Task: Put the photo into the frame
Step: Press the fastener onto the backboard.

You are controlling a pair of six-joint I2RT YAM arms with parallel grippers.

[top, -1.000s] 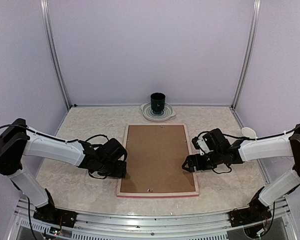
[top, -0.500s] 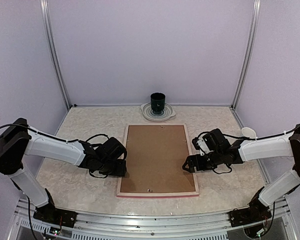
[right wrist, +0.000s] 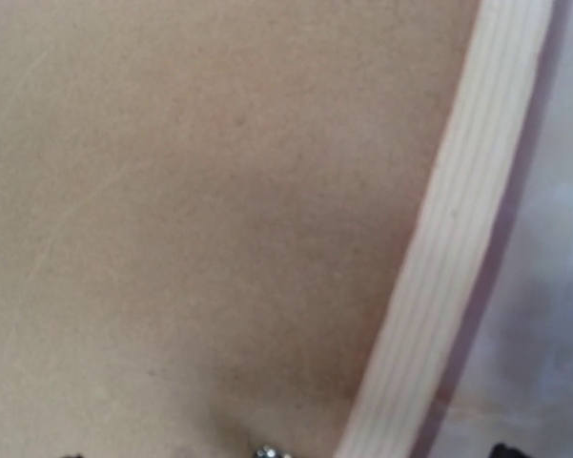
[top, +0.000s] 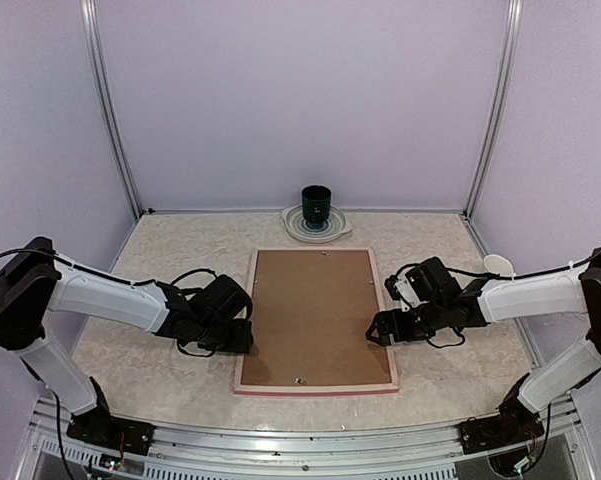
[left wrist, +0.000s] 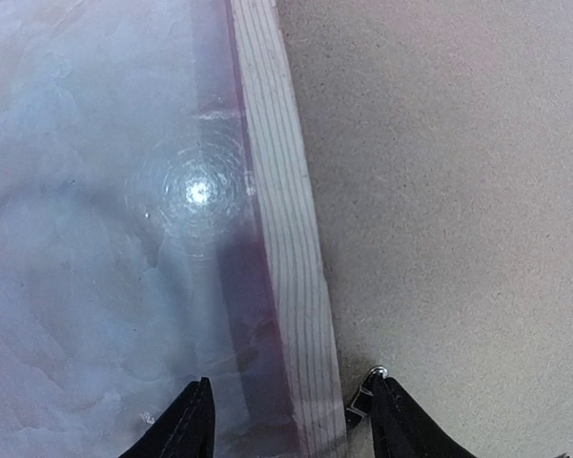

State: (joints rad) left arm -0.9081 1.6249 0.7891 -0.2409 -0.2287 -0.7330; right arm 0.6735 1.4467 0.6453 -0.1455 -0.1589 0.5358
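Observation:
The frame (top: 246,335) lies face down in the middle of the table, pale wood rim up and a pink edge at the near side. A plain brown backing board (top: 315,315) fills it. The photo is out of view. My left gripper (top: 242,337) is low over the left rim (left wrist: 286,239). It is open (left wrist: 291,410), with one finger over the table and the other over the board (left wrist: 439,191). My right gripper (top: 378,327) is open across the right rim (right wrist: 458,239), and only its fingertips' ends show at the bottom edge of the right wrist view (right wrist: 381,450).
A dark cup (top: 316,203) stands on a pale ribbed plate (top: 316,228) at the back wall. A small white object (top: 497,264) lies at the right edge of the table. Metal posts stand in the back corners.
The left gripper's jaws have narrowed a little around the left rim. Both arms and the frame have stayed where they were.

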